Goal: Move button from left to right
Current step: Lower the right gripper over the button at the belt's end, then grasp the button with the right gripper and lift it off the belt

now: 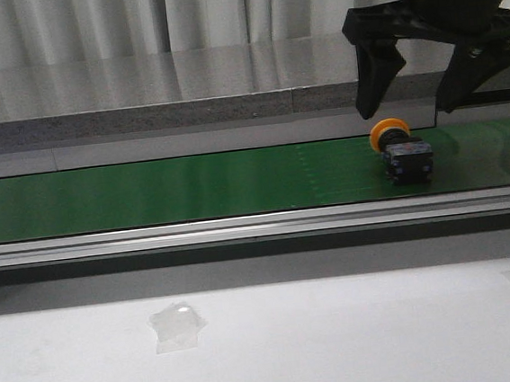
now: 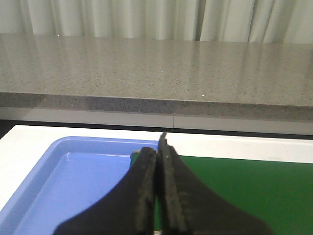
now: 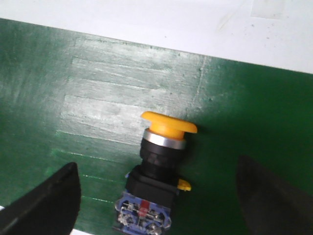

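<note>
Factory-style lab — green conveyor belt [image 1: 191,188]

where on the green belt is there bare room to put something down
The green belt is bare from its left end up to the button. It is crowded at the right, where the open right gripper hangs over the button.

Green conveyor belt [image 1: 147,192] runs left-right w/ aluminium rail [image 1: 241,228] along near edge. Grey speckled counter [image 1: 139,112] behind, white curtains [image 1: 130,18] beyond. Blue tray [image 2: 73,176] beside belt's end. Clear plastic scrap [image 1: 178,327] on white table [image 1: 360,343].
</note>
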Motion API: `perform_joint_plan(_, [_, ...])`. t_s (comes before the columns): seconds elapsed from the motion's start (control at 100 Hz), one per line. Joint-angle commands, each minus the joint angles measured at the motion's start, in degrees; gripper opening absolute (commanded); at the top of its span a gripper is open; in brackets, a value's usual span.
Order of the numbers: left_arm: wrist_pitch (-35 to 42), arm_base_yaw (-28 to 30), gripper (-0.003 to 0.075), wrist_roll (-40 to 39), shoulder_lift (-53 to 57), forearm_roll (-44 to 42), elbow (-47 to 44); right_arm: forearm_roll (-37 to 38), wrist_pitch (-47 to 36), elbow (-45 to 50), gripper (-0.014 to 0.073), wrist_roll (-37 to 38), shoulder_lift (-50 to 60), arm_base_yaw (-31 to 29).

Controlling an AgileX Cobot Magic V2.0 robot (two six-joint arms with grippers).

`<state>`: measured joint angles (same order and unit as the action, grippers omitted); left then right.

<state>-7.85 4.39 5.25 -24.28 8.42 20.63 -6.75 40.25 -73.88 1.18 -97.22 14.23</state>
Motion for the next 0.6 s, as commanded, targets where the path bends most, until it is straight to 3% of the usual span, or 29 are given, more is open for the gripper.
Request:
perform_joint_plan(0.0, [4.47, -0.16, -0.002, 0.0, -0.29, 0.6, 1.78, 1.28, -1.66, -2.06, 0.0633, -0.39, 1.91, -0.06])
perform_joint_plan(0.17, [4.47, -0.16, -0.002, 0.0, -0.29, 0.6, 1.78, 2.74, 1.47, -2.06, 0.0609, -0.39, -0.78, -0.06])
perform_joint_plan(0.31, [4.47, -0.16, -0.002, 0.0, -0.29, 0.6, 1.78, 3.56, 2.65, -2.06, 0.0461, -0.16, -1.84, -0.06])
perform_joint_plan(0.45, [4.47, -0.16, -0.002, 0.0, -0.29, 0.6, 1.78, 3.74, 3.95, -2.06, 0.0244, -0.16, -1.97, -0.06])
perform_joint_plan(0.51, [4.47, -0.16, -0.002, 0.0, -0.29, 0.6, 1.78, 3.75, 4.61, -2.06, 0.019, -0.16, -1.97, -0.06])
perform_joint_plan(0.59, [4.47, -0.16, -0.002, 0.0, -0.29, 0.6, 1.78, 3.99, 5.99, -2.65, 0.0182, -0.16, -1.97, -0.06])
